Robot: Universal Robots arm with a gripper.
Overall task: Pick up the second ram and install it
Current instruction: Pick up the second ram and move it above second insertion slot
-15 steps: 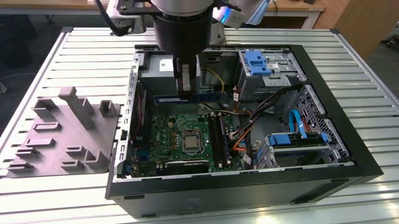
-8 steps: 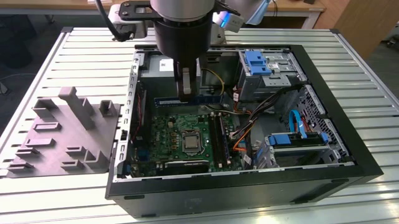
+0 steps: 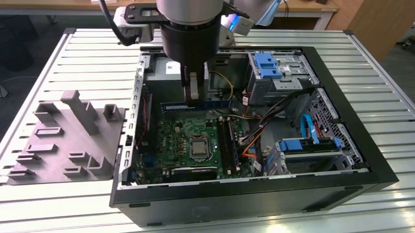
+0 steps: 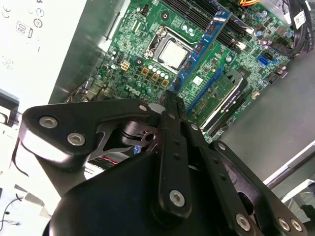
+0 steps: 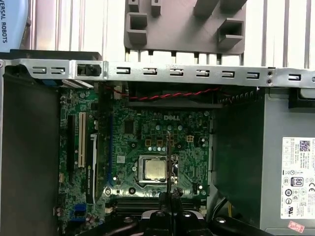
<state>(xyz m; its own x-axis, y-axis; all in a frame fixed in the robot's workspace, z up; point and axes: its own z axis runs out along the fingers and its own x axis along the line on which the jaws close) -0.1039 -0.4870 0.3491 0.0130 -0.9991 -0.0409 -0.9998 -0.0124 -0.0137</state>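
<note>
Above motherboard | gripper narrow, clamped on second ram | ram level

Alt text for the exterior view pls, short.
The arm's gripper holds the second ram lengthwise over the green motherboard inside an open PC case. The case lies on a slatted metal table, with a grey moulded fixture beside it at the exterior view's left.
</note>
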